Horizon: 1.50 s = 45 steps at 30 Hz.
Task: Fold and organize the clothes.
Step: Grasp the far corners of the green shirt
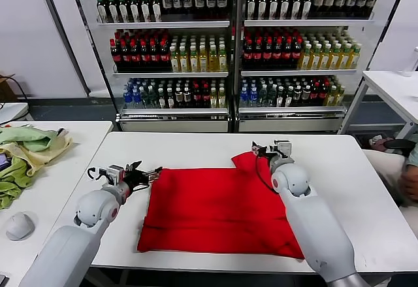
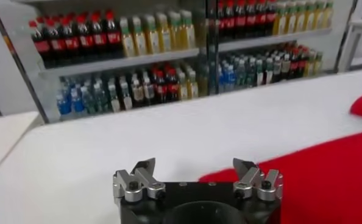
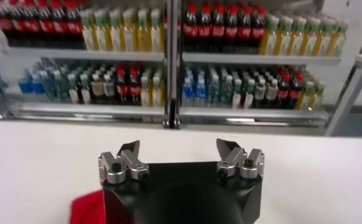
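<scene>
Left gripper (image 1: 151, 173), jaws wide and empty, flanks at nine o'clock the red T-shirt (image 1: 219, 210) lying mid-table; right gripper (image 1: 266, 150), likewise wide, hovers at one o'clock; light, limp cloth, probably best pinched at its corners.

A shop-like test room: glass-fronted shelves (image 1: 232, 51) of bottled drinks (image 1: 170, 55) behind white tables (image 1: 196, 146).

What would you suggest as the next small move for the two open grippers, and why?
Probably lower both onto the shirt's far edge and close. The red T-shirt lies roughly folded, one bump at its far right corner. The left gripper and right gripper are open and empty at the far corners.
</scene>
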Tool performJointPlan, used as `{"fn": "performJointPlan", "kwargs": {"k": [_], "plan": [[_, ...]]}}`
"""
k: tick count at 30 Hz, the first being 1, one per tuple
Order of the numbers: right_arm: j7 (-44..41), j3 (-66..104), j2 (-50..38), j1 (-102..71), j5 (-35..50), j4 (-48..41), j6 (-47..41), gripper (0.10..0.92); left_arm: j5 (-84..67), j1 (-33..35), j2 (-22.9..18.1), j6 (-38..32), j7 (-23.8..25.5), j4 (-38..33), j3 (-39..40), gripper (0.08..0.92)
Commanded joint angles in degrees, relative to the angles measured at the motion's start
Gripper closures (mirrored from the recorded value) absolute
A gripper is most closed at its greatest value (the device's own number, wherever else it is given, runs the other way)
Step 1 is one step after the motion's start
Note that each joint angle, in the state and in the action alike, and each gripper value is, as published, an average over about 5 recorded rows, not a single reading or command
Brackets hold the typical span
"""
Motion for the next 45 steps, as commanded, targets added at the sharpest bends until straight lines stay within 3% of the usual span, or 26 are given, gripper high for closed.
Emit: {"fn": "performJointPlan", "kwargs": {"k": [1, 12, 16, 38, 41, 45], "plan": [[-0.15, -1.62, 1.95, 3.16, -0.95, -7.74, 0.54, 0.203, 0.19, -4.01, -0.78, -0.53, 2.66, 6.90, 1.84, 0.177], [-0.93, -1.78, 2.39, 1.96, -0.74, -9.14, 3.03, 0.203, -0.65, -3.76, -1.38, -3.43, 5.49, 8.11, 1.11, 0.177], [-1.27, -1.83, 2.44, 2.27, -0.19, -9.24, 3.76, 0.254, -0.96, -3.43, -1.76, -3.47, 6.72, 8.04, 0.80, 0.202], [-2.82, -0.88, 2.54, 1.79, 0.29, -9.88, 5.75, 0.876, 0.13, -0.17, -1.26, -4.48, 10.58, 7.64, -0.81, 0.838], [-2.99, -0.37, 1.82, 0.32, 1.04, -5.95, 6.62, 0.908, -0.89, -0.28, -1.46, -5.94, 10.71, 7.21, -1.05, 0.899], [-1.58, 0.51, -0.39, -3.94, 5.20, 5.35, 4.67, 0.909, -4.96, 0.47, -0.56, -7.32, 9.22, 3.42, -2.16, 0.916]]}}
